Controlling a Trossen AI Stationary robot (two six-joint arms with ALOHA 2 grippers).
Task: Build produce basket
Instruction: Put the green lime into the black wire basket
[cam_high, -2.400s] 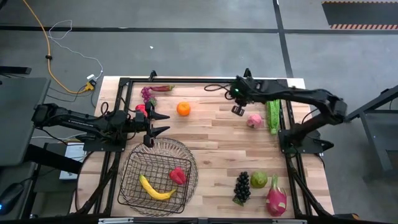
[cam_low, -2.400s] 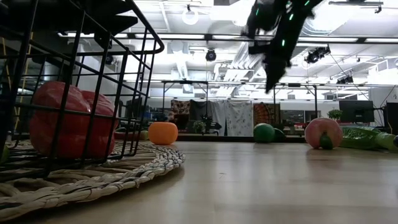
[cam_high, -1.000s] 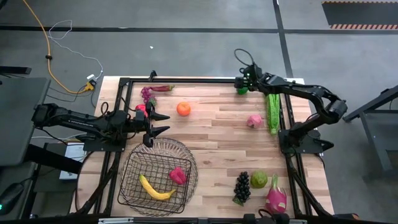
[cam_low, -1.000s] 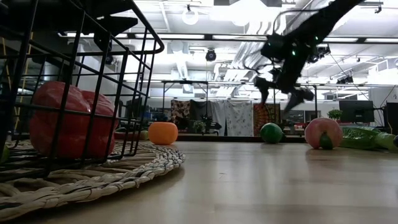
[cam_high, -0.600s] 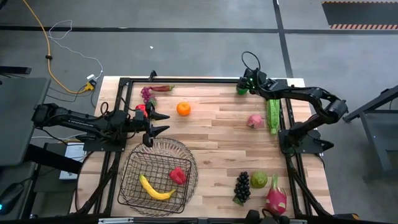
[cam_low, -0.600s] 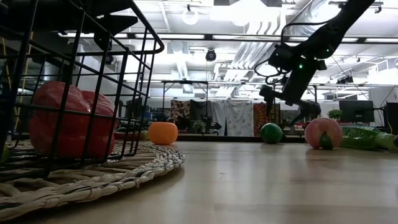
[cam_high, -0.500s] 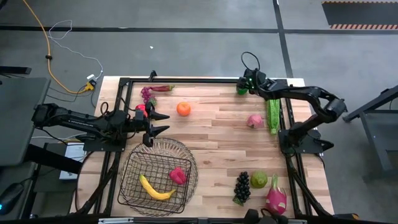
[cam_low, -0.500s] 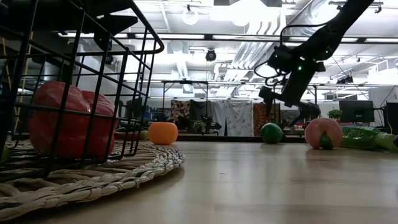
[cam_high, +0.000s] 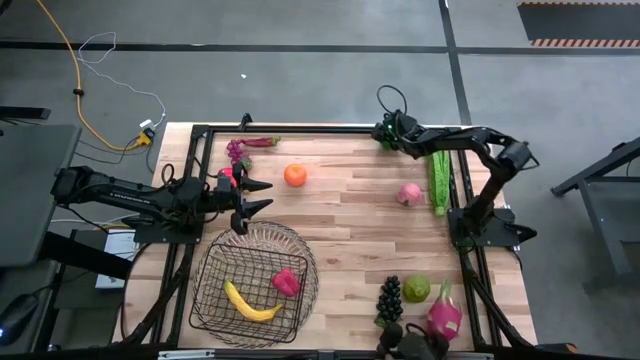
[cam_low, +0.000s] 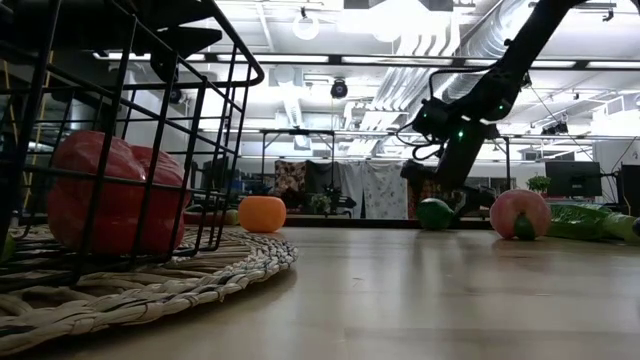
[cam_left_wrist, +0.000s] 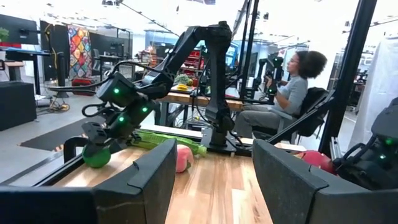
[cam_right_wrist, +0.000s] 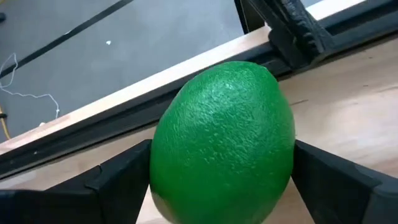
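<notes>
A green lime (cam_right_wrist: 221, 137) lies on the table at its far edge, also seen in the low view (cam_low: 435, 214). My right gripper (cam_high: 386, 134) slants down over it, open, one finger on each side of the lime. The wire basket (cam_high: 215, 268) stands on a woven mat at the near left and holds a banana (cam_high: 250, 303) and a red fruit (cam_high: 286, 282). My left gripper (cam_high: 262, 196) hovers open and level just beyond the basket, with nothing between its fingers. My right gripper's fingers (cam_right_wrist: 124, 177) flank the lime's two sides (cam_right_wrist: 161, 155), coming slanting down from the table's right. The lime rests on the table. Whether the fingers touch it I cannot tell.
An orange (cam_high: 295, 175), purple grapes (cam_high: 237, 150), a peach (cam_high: 408, 193) and green beans (cam_high: 438, 180) lie on the far half. Dark grapes (cam_high: 389, 298), a pear (cam_high: 416, 289) and a dragon fruit (cam_high: 443, 315) lie near right. A person sits beyond the table (cam_left_wrist: 289, 93).
My right gripper has come down toward the lime at the far edge, rolling at the wrist, and its open fingers now stand around the lime. The lime has shifted slightly.
</notes>
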